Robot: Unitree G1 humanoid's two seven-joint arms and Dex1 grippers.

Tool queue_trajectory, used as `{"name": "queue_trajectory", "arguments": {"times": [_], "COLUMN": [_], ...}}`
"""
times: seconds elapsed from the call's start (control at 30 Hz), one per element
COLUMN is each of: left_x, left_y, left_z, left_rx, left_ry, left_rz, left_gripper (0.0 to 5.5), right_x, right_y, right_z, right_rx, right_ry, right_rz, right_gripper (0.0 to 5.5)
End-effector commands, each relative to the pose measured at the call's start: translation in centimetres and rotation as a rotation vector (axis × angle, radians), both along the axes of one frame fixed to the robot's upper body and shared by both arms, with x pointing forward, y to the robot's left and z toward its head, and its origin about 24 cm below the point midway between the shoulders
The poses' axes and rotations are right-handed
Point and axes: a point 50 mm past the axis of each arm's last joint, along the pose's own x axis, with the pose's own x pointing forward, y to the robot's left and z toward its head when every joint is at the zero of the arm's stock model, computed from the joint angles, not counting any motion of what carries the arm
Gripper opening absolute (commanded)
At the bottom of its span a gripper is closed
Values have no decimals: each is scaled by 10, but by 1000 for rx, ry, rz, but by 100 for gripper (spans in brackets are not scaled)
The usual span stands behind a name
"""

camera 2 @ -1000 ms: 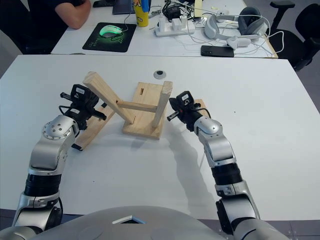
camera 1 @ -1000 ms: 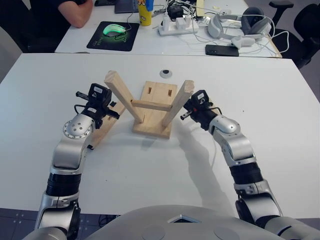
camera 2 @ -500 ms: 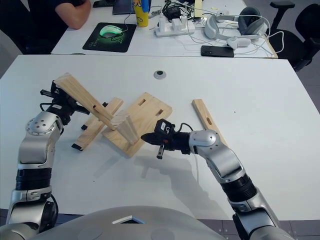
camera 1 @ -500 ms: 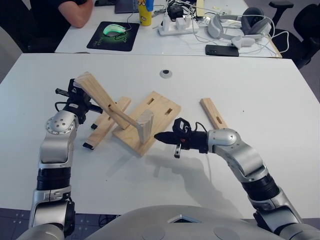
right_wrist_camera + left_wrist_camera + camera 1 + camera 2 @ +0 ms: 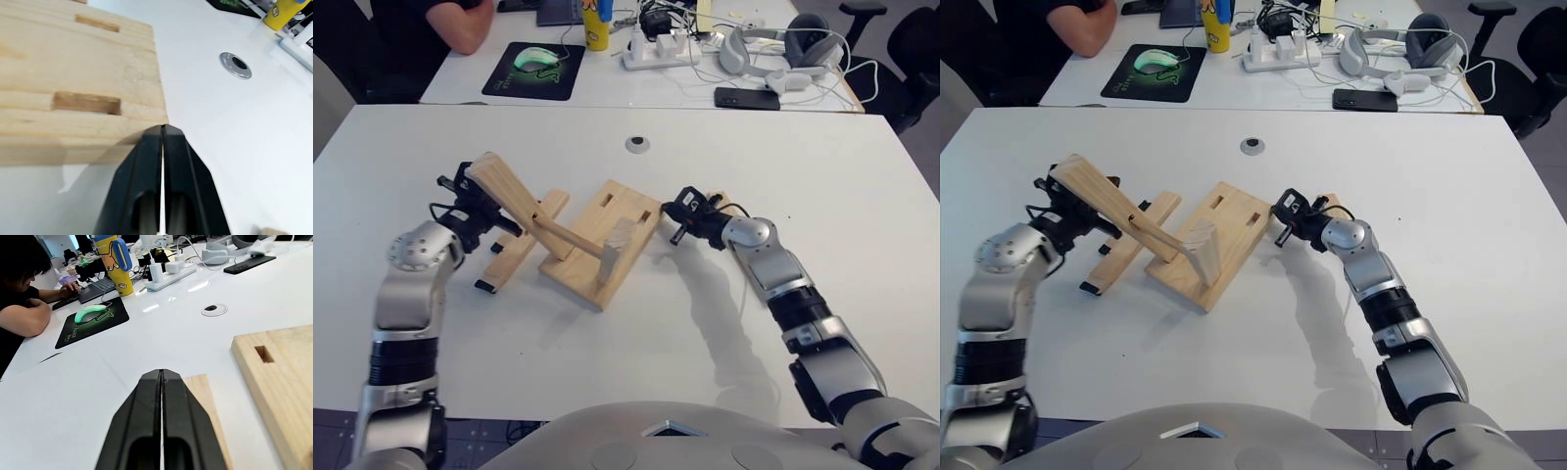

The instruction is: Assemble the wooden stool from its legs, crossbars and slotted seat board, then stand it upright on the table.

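Seat board (image 5: 607, 217) w/ slots is lying flat on the white table (image 5: 783, 157), turned at an angle, approx. centred betw. the two arms. A leg–crossbar sub-assy is leaning over it: one leg (image 5: 504, 188) is standing tilted at the L side, the crossbar (image 5: 570, 237) is running down from it to a 2nd leg (image 5: 619, 251), which is resting on the board's near half. A 3rd leg (image 5: 514, 257) is lying flat on the table just L of the board, under the raised one. L gripper (image 5: 161, 381) is sitting by the raised leg's upper end, fingers pressed together w/ nothing betw. them; whether the leg is bearing on it can't be told. R gripper (image 5: 162, 132) is pointing at the board's R corner, tip at or just short of the edge, fingers likewise closed, gripping nothing. A 4th wooden piece (image 5: 1330, 200) is lying just behind the R gripper, mostly hidden by the arm. Farther back: cable grommet (image 5: 638, 145) in the table; on the rear desk, mouse (image 5: 536, 59) on a dark pad (image 5: 507, 86), yellow cup (image 5: 597, 29), power strip (image 5: 656, 54), headset (image 5: 754, 49), phone (image 5: 747, 98).
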Motion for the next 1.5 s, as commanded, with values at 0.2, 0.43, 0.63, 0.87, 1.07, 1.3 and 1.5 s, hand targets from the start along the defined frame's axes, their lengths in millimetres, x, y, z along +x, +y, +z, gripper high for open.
{"name": "queue_trajectory", "arguments": {"times": [0.2, 0.43, 0.63, 0.87, 1.07, 1.3, 1.5], "left_x": [-29, -63, -54, -47, -35, -4, 10], "left_y": [17, -10, -27, -34, -29, -30, -60], "left_z": [4, 1, -27, -50, -55, -51, -66], "left_rx": [209, 159, 188, 196, 219, 225, 201], "left_ry": [326, 561, 542, 524, 479, 368, 357], "left_rz": [-322, -593, -603, -573, -506, -450, -537], "left_gripper": [4, 4, 4, 4, 4, 4, 4], "right_x": [-12, -14, -15, -16, -27, -58, -90], "right_y": [-12, -13, -7, 2, 3, -5, -2], "right_z": [-37, -41, -43, -42, -44, -44, -39], "right_rx": [-181, -191, -184, -192, -217, -249, -263], "right_ry": [152, 188, 203, 219, 255, 337, 432], "right_rz": [33, 28, 50, 103, 182, 283, 381], "right_gripper": [0, 0, 0, 0, 0, 0, 0]}}
